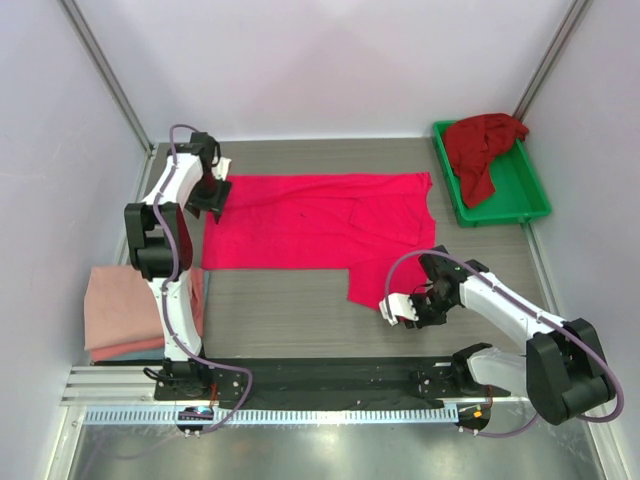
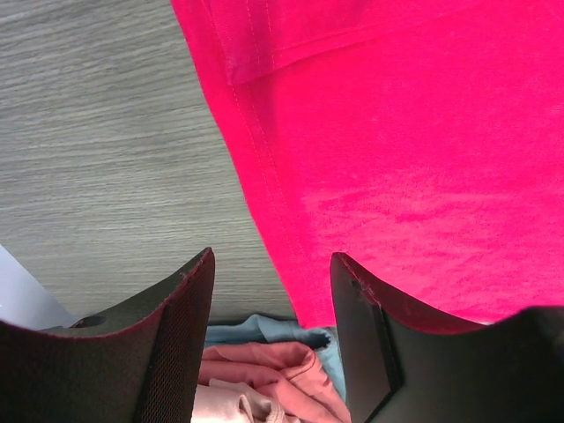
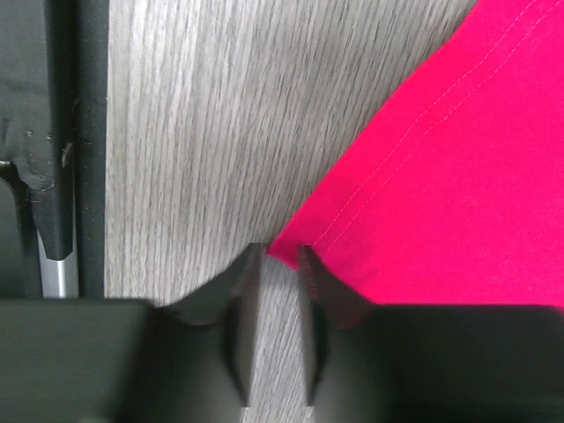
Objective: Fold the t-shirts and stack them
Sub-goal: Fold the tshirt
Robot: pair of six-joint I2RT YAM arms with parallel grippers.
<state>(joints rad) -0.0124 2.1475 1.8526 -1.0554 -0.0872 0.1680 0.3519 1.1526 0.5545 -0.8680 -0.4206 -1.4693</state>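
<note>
A bright pinkish-red t-shirt [image 1: 310, 225] lies spread flat across the middle of the table. My left gripper [image 1: 212, 196] hovers over its far left edge, jaws part open and empty; the left wrist view shows the shirt's hem [image 2: 264, 203] running between its fingers [image 2: 181, 326]. My right gripper [image 1: 398, 308] is at the shirt's near right corner [image 3: 291, 247]. Its jaws stand a narrow gap apart, with the corner's tip just at the fingertips [image 3: 256, 264]. A darker crimson t-shirt [image 1: 480, 150] lies crumpled in the tray. Folded salmon-pink shirts [image 1: 122, 308] are stacked at the left.
A green plastic tray [image 1: 525, 195] stands at the back right. The folded stack also shows in the left wrist view [image 2: 264, 374], with a pale blue layer in it. A black strip and a metal rail [image 1: 300, 412] run along the near edge. Walls enclose the table.
</note>
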